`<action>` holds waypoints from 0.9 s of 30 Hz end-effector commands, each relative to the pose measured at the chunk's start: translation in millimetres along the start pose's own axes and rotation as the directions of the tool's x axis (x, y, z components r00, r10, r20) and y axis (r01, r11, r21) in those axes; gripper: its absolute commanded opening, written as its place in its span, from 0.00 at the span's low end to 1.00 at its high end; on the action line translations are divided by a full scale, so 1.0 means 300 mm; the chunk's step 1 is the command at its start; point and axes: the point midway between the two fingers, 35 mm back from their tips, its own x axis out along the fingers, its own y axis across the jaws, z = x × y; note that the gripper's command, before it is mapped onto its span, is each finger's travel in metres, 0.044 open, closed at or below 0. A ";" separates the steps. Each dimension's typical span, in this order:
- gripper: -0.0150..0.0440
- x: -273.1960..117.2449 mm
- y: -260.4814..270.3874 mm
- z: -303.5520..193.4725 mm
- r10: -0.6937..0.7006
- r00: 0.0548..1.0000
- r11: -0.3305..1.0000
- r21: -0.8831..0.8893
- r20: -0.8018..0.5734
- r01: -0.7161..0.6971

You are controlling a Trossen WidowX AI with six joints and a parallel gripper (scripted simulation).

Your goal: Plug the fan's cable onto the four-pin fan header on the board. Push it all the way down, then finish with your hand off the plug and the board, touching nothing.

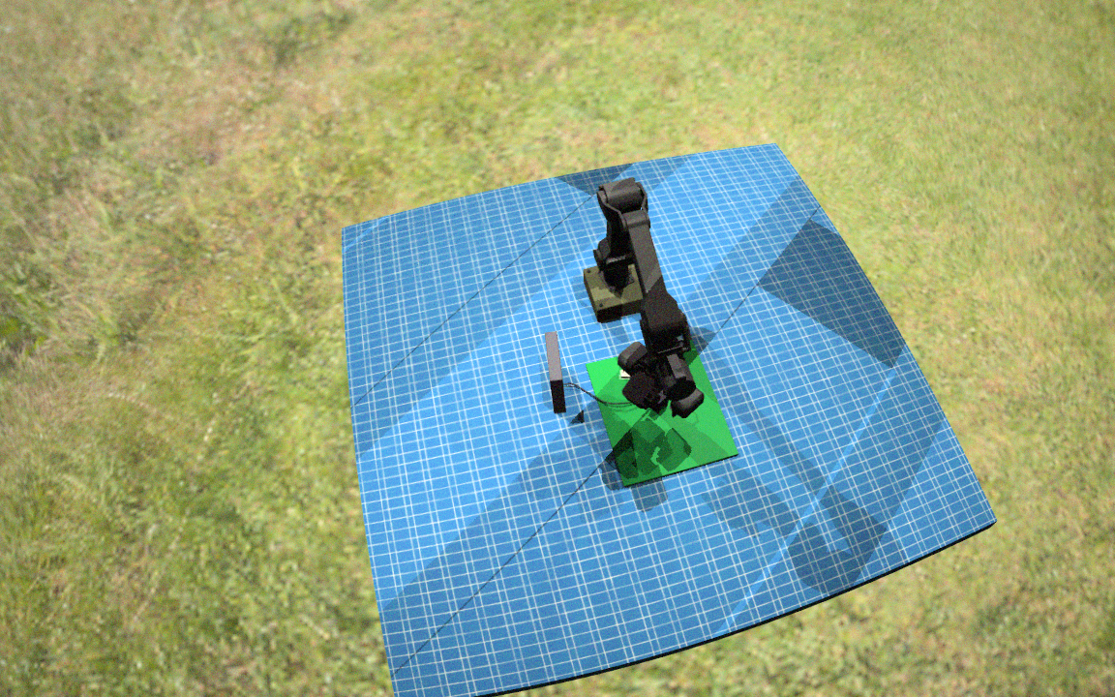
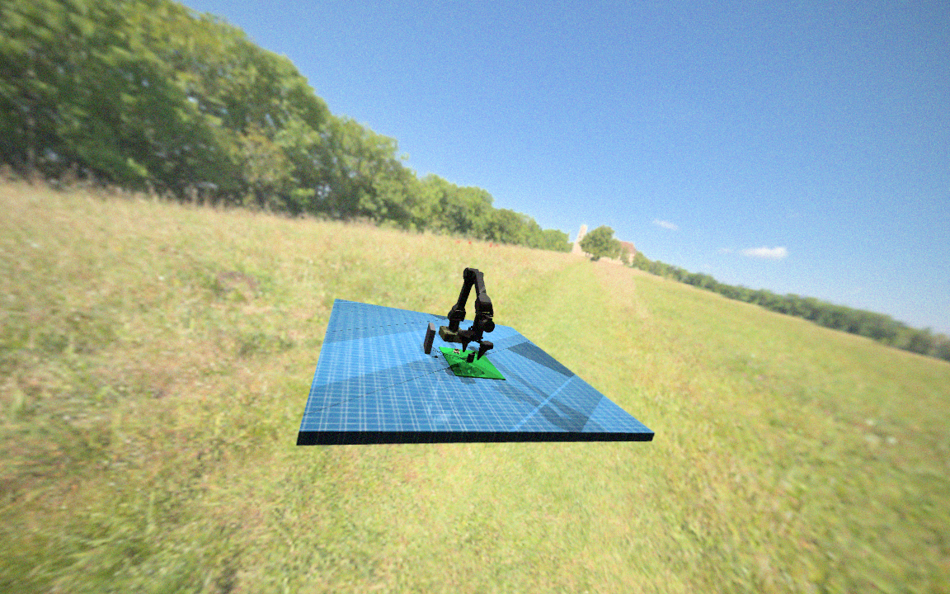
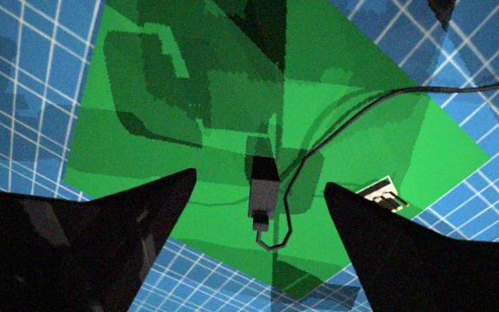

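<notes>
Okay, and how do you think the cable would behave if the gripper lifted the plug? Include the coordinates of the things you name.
The cable [image 1: 600, 400] [image 3: 340, 128] looks thin and bends in curves, so it would probably flex and trail. The plug [image 3: 263, 195] has flat sides and sharp edges, so it is likely stiff and unlikely to roll. The cable might tug it sideways.

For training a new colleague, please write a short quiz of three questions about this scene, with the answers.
1. True or false: the black two-finger gripper is closed on the dark rectangular plug.

2. Multiple choice: what does the plug's thin black cable lead towards in the top view?
a) the olive arm base
b) the upright dark slab
c) the far corner of the blue mat

3. Fill in: the small white header sits on the flat ____ board.

Key: 1 false; 2 b; 3 green.
</notes>
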 end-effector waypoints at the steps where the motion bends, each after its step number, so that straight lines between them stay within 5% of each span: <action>1: 1.00 0.034 -0.006 -0.007 -0.005 1.000 1.000 -0.005 -0.009 0.005; 14: 1.00 0.069 -0.009 -0.008 -0.006 1.000 1.000 -0.005 -0.009 0.006; 27: 0.42 0.060 -0.006 -0.004 -0.004 1.000 1.000 0.000 -0.002 0.004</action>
